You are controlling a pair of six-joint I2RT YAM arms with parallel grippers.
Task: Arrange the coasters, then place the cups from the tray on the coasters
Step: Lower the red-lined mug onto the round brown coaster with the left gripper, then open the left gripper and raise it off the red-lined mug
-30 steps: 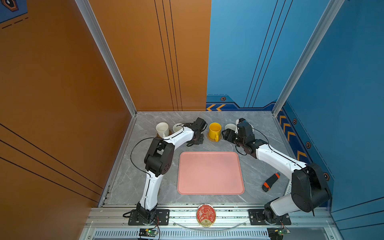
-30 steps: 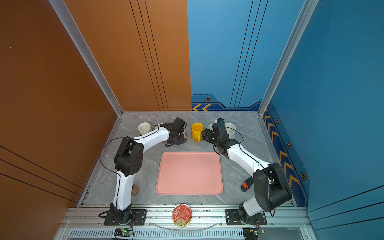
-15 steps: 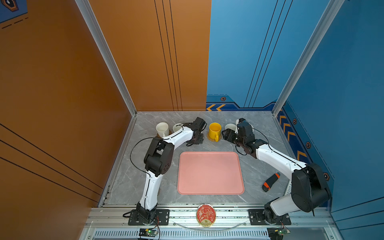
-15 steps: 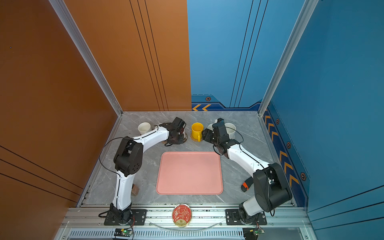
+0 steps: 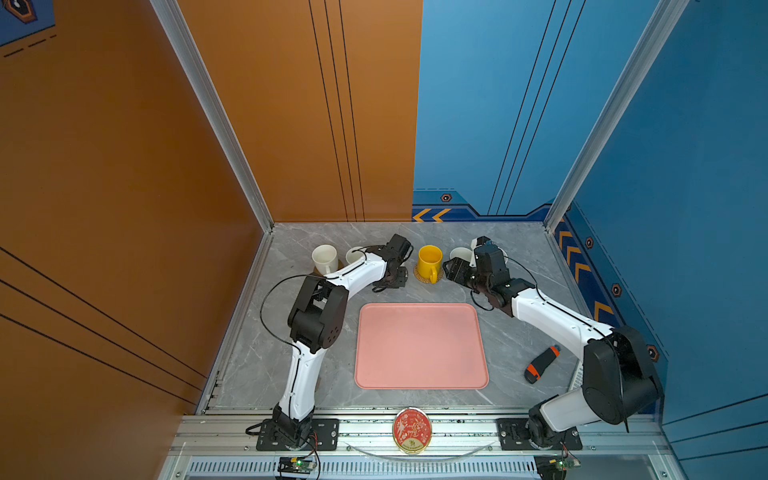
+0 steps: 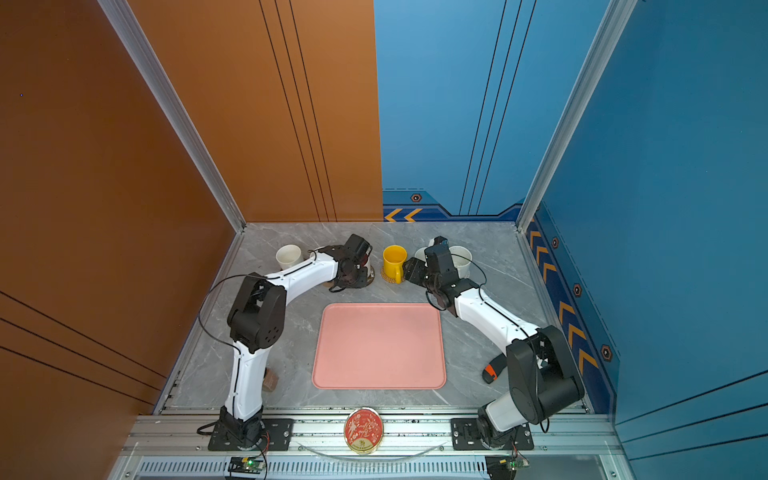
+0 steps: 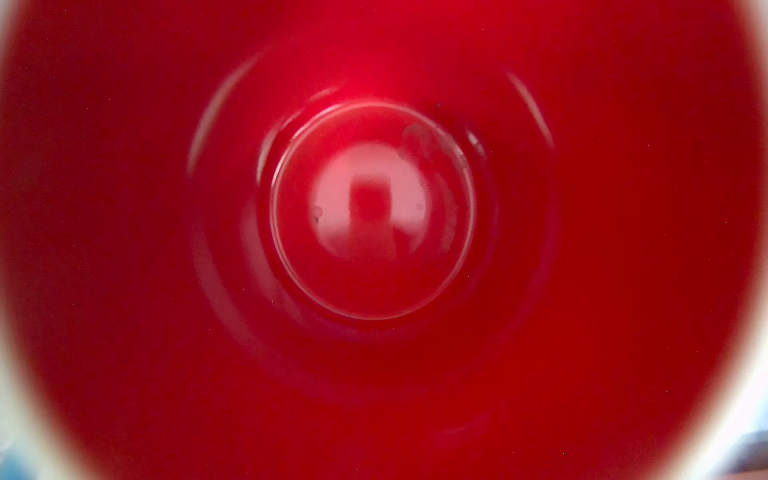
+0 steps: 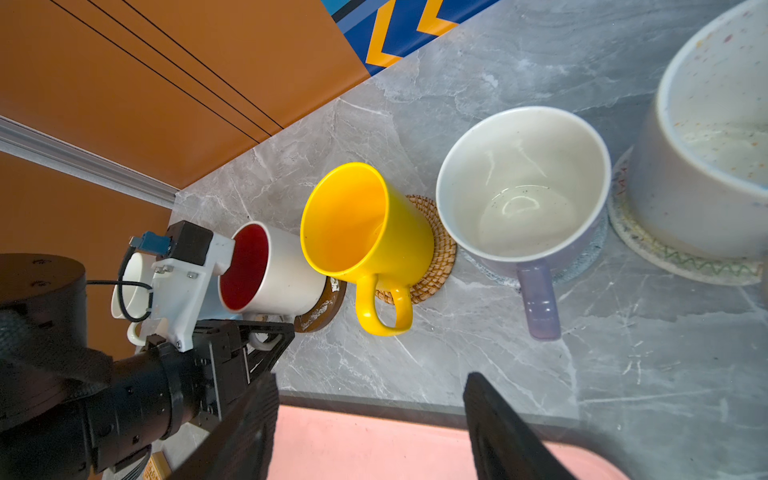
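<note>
Zero cups on the tray (image 5: pixel 419 345) in both top views; it lies bare on the table (image 5: pixel 509 374). Mugs line the far edge, with the yellow mug (image 5: pixel 429 257) on the rattan coaster (image 5: pixel 419 277) and a white mug (image 5: pixel 324 257) far left. The left end effector (image 5: pixel 395 277) is low beside the yellow mug and the right end effector (image 5: pixel 453 268) hovers on its other side. Left wrist: I'm looking straight down into the red-inside mug (image 7: pixel 374 208); glossy red fills everything and no fingers show. Right wrist: that mug stands upright on a brown coaster (image 8: pixel 328 303) with the left end effector at its handle, clamped or released I cannot tell. The right end effector's fingers are spread with nothing between them. The lavender mug (image 8: pixel 523 187) and speckled mug (image 8: pixel 715 124) sit on crocheted coasters. My read: glazed ceramic is stiff, slick, fairly heavy and chippable, so take it by the handle or pinch the rim wall, and set it down gently.
</note>
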